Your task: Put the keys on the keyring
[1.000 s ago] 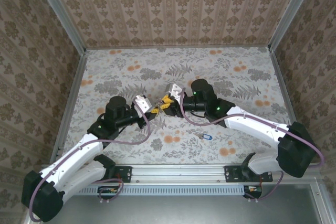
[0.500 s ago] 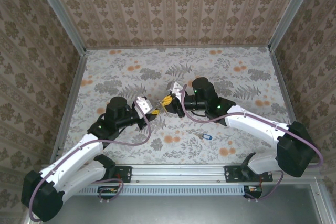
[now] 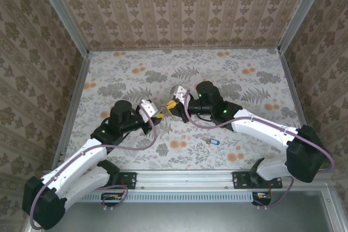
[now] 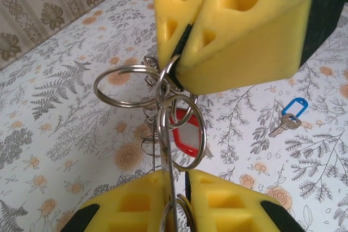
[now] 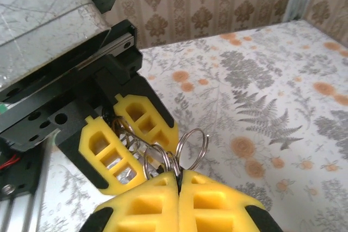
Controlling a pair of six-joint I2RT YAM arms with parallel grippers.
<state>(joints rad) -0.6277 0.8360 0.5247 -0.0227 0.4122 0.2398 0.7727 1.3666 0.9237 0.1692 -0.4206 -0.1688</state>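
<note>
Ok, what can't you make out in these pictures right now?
Left wrist view: the blade of the red key is hidden behind the keyring and small rings.
Top view: those rings are too small between left gripper and right gripper.
Right wrist view: right gripper's fingers hide the rings' lower parts.

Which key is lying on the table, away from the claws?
The blue-headed key, flat on the table, touching nothing. The red-headed key hangs among the rings gripped by the left claw and right claw.
</note>
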